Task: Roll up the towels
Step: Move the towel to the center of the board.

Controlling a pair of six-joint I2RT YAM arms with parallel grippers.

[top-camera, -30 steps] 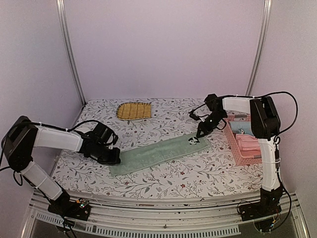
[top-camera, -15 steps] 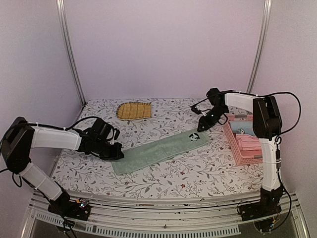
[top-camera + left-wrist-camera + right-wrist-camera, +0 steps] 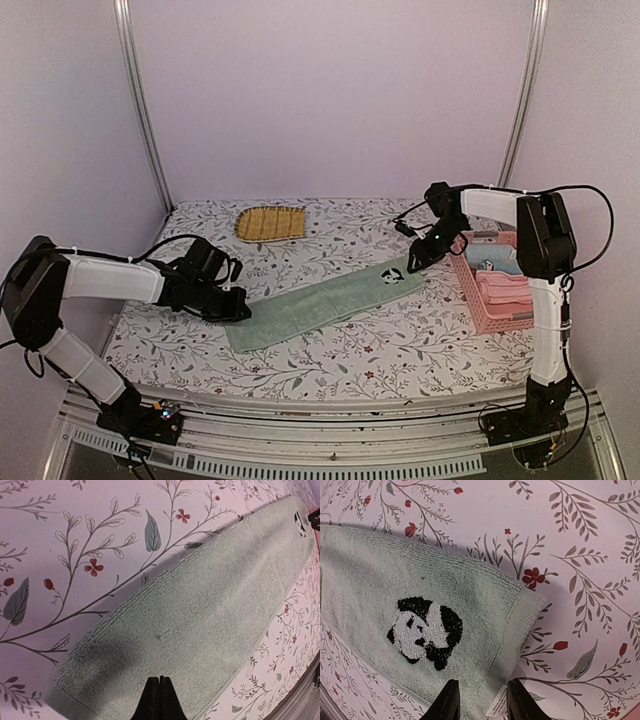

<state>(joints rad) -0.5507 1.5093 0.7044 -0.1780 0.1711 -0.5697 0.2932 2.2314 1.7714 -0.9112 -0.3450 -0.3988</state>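
A pale sage green towel (image 3: 320,305) lies flat and stretched out across the floral table, from front left to back right. It has a black and white panda patch (image 3: 425,631) near its right end. My left gripper (image 3: 240,312) is shut and empty, hovering over the towel's left end (image 3: 165,635). My right gripper (image 3: 412,264) is open and empty, just above the towel's right end (image 3: 515,615), beside its white label (image 3: 496,706). A pink towel (image 3: 500,286) and a light blue towel (image 3: 490,259) lie in the pink basket.
A pink plastic basket (image 3: 482,312) stands at the right edge of the table, beside my right arm. A yellow-brown ribbed woven mat (image 3: 270,222) lies at the back left. Metal frame posts stand at the back corners.
My right gripper has let go of the towel's right end and lifted up toward the basket. My left gripper has shifted slightly right over the left end. The towel lies flat.
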